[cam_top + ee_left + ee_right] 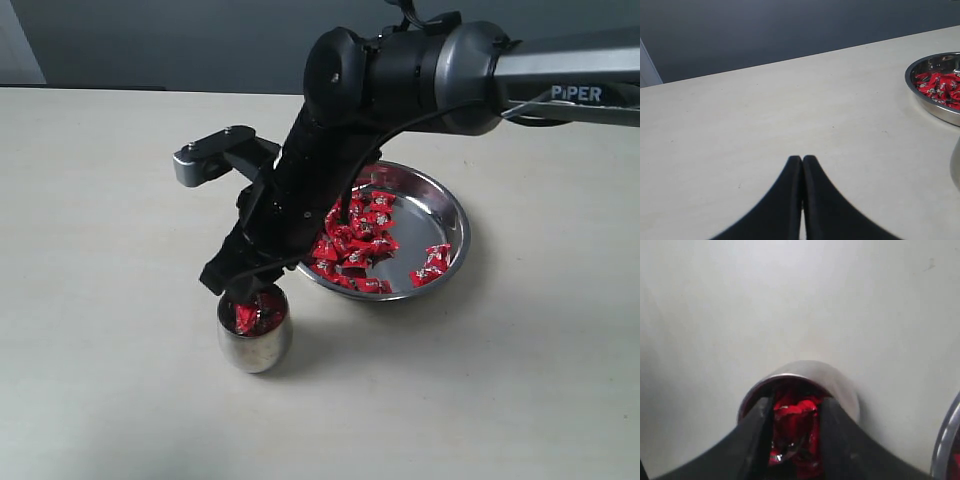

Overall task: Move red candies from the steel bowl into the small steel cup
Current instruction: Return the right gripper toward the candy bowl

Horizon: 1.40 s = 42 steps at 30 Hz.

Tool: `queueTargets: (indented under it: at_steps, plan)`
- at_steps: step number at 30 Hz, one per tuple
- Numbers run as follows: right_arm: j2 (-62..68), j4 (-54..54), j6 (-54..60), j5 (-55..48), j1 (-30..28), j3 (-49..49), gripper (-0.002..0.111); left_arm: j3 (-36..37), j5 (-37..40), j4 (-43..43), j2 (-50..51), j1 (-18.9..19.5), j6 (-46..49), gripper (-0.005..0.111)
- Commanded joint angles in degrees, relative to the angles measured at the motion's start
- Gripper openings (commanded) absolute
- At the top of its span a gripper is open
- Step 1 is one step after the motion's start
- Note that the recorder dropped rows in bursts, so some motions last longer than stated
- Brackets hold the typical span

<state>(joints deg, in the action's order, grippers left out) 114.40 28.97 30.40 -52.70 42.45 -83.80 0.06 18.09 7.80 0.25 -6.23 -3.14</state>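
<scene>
The steel bowl [455, 215] lies right of centre with many red candies [355, 240] in it. In front and to its left stands the small steel cup [255, 345], with red candies inside [245, 318]. My right gripper [245, 295] reaches across and hangs at the cup's mouth. In the right wrist view its fingers [795, 412] stand a candy's width apart with nothing held between them, over the cup [840, 385]. My left gripper [802, 159] is shut on nothing, high over bare table, away from the bowl [930, 105].
The pale table [100, 300] spreads wide on the left and in front. The right arm's black forearm [320, 170] crosses over the bowl's left side and hides part of it. A dark wall [150, 40] runs behind the table's far edge.
</scene>
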Motion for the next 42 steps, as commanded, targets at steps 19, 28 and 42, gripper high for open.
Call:
queueTargets:
  at_steps: [19, 28, 42]
  plan:
    - [-5.0, -2.9, -1.8, 5.1, -1.2, 0.1, 0.032, -0.1, -0.4, 0.0, -0.2, -0.4, -0.3, 0.0]
    - [-5.5, -11.6, -11.6, 7.1, -8.4, 0.1, 0.032, -0.1, -0.4, 0.0, -0.2, -0.4, -0.3, 0.0]
    - [-2.6, -12.2, -12.2, 3.6, -17.8, 0.1, 0.032, -0.1, -0.4, 0.0, -0.2, -0.4, -0.3, 0.0]
